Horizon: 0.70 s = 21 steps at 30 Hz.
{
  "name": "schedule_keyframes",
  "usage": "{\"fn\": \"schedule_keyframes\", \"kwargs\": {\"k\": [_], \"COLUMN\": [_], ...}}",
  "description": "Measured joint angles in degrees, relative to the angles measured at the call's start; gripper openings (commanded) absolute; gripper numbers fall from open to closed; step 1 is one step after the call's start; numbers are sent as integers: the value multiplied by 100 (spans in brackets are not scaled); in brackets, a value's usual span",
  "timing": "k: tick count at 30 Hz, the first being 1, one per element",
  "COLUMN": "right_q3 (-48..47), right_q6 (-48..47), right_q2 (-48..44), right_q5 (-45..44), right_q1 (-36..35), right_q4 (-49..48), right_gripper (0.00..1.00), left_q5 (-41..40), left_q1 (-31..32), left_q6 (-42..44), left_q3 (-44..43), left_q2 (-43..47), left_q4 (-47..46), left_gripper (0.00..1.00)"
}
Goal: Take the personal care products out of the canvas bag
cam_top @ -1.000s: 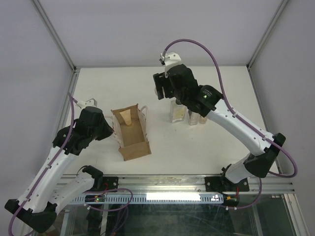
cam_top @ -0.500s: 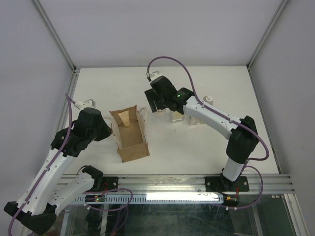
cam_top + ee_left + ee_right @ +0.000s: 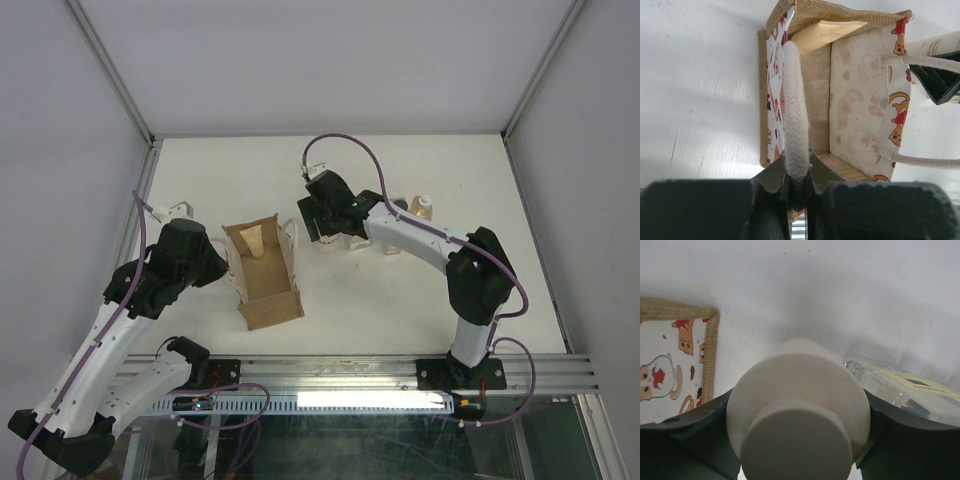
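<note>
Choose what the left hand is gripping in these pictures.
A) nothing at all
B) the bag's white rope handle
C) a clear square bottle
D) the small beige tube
B: the left wrist view shows the left hand closed on the white rope handle of the canvas bag.

The left hand (image 3: 798, 192) is pinched shut below its bent arm; the right hand (image 3: 326, 226) is clamped, arm stretched forward-left.
</note>
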<state>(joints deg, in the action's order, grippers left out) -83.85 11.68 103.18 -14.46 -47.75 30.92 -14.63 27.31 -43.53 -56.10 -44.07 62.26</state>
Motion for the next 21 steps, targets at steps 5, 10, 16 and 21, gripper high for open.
{"fn": "schedule_keyframes", "kwargs": {"k": [5,10,16,21], "right_q3": [140,262,417,444], "right_q6": [96,105,68,13], "right_q2": [94,155,227,243], "right_q5": [83,199,221,234], "right_q1": [151,219,212,214], "right_q4": [-116,-315,-367,-442], "right_gripper": [0,8,33,69], "left_q5": [4,9,9,9], "left_q1": [0,0,0,0], "left_q6": [-70,-116,-216,-234], "left_q3": [0,0,0,2], "left_q2": [-11,-13,-9,26], "left_q4": [-2,-4,-7,-13], "left_gripper": [0,0,0,0]}}
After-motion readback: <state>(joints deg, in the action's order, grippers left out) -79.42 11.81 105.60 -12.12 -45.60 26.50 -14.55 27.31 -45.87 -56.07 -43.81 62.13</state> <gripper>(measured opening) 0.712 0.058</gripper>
